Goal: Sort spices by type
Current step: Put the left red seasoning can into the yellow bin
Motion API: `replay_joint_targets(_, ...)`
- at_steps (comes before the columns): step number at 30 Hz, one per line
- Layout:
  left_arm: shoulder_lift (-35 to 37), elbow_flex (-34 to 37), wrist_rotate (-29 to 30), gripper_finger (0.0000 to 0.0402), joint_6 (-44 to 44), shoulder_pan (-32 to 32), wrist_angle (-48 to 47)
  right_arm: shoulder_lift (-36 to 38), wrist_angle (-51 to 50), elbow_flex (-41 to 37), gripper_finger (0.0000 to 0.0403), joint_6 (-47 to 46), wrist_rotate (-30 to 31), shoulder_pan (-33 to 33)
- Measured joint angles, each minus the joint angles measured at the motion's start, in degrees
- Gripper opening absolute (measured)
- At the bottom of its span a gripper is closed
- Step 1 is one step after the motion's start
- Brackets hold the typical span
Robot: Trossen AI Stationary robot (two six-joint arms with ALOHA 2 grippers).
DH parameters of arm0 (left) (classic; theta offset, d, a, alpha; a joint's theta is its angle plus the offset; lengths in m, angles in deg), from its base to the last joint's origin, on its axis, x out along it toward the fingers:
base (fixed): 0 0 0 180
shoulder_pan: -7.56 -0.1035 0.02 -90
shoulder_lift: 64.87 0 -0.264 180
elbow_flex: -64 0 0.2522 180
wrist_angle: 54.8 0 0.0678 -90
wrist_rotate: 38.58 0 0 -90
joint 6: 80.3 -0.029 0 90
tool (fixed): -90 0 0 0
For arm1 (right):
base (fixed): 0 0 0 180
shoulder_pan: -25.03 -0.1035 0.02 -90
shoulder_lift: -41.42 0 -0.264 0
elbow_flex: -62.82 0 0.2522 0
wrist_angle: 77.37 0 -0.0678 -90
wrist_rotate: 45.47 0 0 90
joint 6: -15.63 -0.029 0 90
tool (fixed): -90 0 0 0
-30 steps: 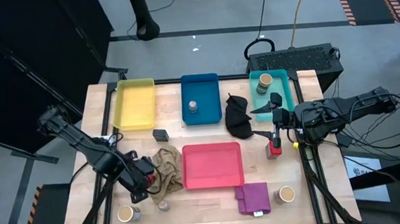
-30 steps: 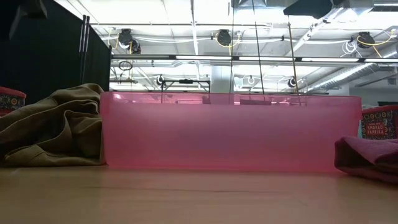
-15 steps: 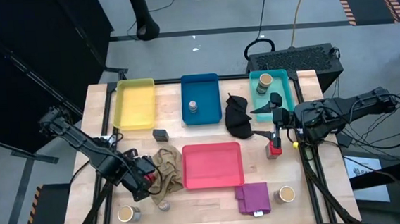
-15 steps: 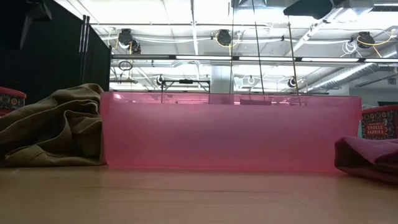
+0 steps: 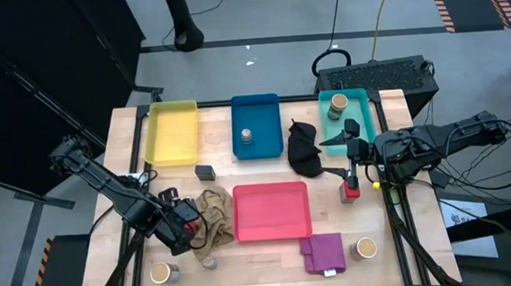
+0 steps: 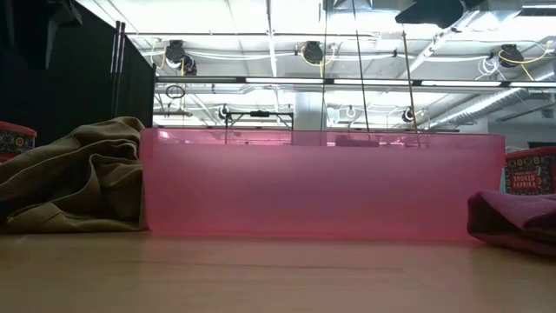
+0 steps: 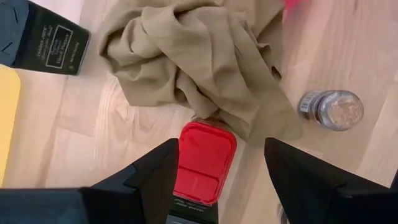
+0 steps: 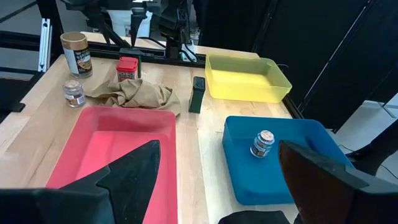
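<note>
My left gripper (image 7: 221, 144) is open and hangs just over a red cube (image 7: 203, 163) that stands on the wood against the edge of the beige cloth (image 7: 199, 59); its fingers stand on either side of the cube's lid. The left wrist view shows that cube (image 8: 127, 67) under the gripper. My right gripper (image 5: 329, 156) is open and empty beside the black cloth (image 5: 304, 149), with a second red cube (image 5: 351, 189) on the table close by. A dark grey tin (image 5: 205, 172), a silver tin (image 5: 209, 262) and tan jars (image 5: 163, 273) (image 5: 366, 247) stand loose.
The pink tray (image 5: 272, 210) sits mid-table. At the far edge are a yellow tray (image 5: 172, 131), a blue tray (image 5: 271, 106) with a silver tin (image 5: 246, 136), and a teal tray (image 5: 354, 109) with a tan jar (image 5: 339, 106). A purple cloth (image 5: 324, 251) lies near the front.
My left arm has edged a little toward the table's right, closer to the beige cloth. Its fingers stay open. The right arm and all the containers have kept still.
</note>
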Motion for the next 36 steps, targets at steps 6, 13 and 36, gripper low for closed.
replay_joint_targets(6, 0.0, 0.0, -0.95, 0.0245, -2.69, 0.04, 0.03, -0.25, -0.03, 0.0, 0.031, -0.24, 0.02, 0.0)
replay_joint_targets(13, 0.0, 0.0, -3.31, 0.0245, -5.49, 0.02, 0.59, -0.23, 0.0, 0.0, 0.031, -0.44, 0.02, 0.0)
replay_joint_targets(36, -0.59, -0.04, -2.16, 0.037, -4.02, 0.02, -0.04, -0.52, 0.0, 0.0, 0.031, -0.9, 0.02, 0.01)
